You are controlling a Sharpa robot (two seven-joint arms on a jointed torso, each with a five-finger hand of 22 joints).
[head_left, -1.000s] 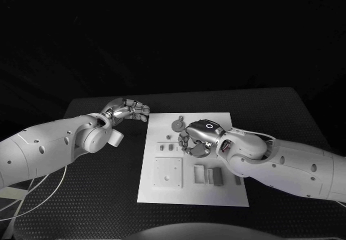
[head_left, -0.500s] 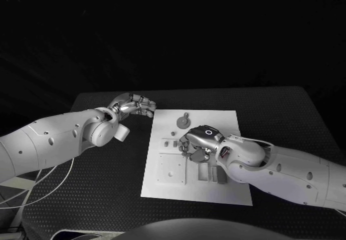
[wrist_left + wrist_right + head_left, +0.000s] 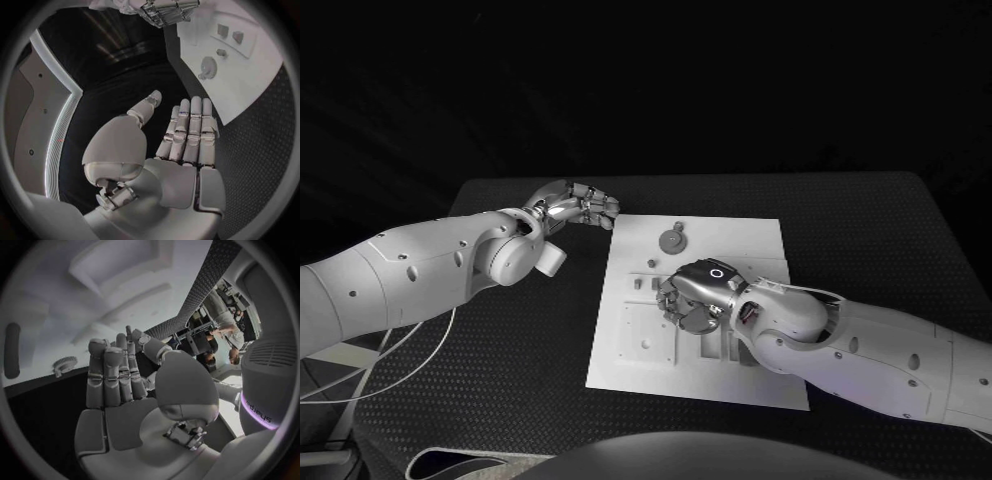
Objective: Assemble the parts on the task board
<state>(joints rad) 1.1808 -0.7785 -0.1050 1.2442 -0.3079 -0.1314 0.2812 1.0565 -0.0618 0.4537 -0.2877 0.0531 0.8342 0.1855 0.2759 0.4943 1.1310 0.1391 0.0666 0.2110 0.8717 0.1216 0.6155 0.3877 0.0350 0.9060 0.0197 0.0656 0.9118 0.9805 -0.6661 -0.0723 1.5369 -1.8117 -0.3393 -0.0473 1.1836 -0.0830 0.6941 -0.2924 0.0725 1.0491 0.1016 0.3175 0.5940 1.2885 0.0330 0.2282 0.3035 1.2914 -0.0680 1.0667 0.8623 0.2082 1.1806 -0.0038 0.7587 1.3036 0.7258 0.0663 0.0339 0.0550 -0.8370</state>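
Note:
The white task board (image 3: 762, 250) lies mid-table. On it are a round grey part (image 3: 674, 240), small pegs (image 3: 640, 283), a square plate (image 3: 643, 332) and oblong blocks (image 3: 713, 349). My right hand (image 3: 692, 296) hovers over the board's middle, just beside the square plate. In the right wrist view its fingers (image 3: 112, 375) are curled and together, holding nothing, with the board (image 3: 94, 295) and round part (image 3: 64, 363) beyond. My left hand (image 3: 576, 207) hangs off the board's far left corner. Its fingers (image 3: 187, 130) are straight, with nothing in them.
The black textured table (image 3: 502, 340) surrounds the board with free room on both sides. A white cable (image 3: 401, 375) loops off the table's left edge. In the left wrist view the round part (image 3: 207, 67) and small pegs (image 3: 223, 31) lie ahead of the fingers.
The camera has shifted. My right hand has slid a little along the board away from the round part, towards the square plate. The left hand stays by the board's corner.

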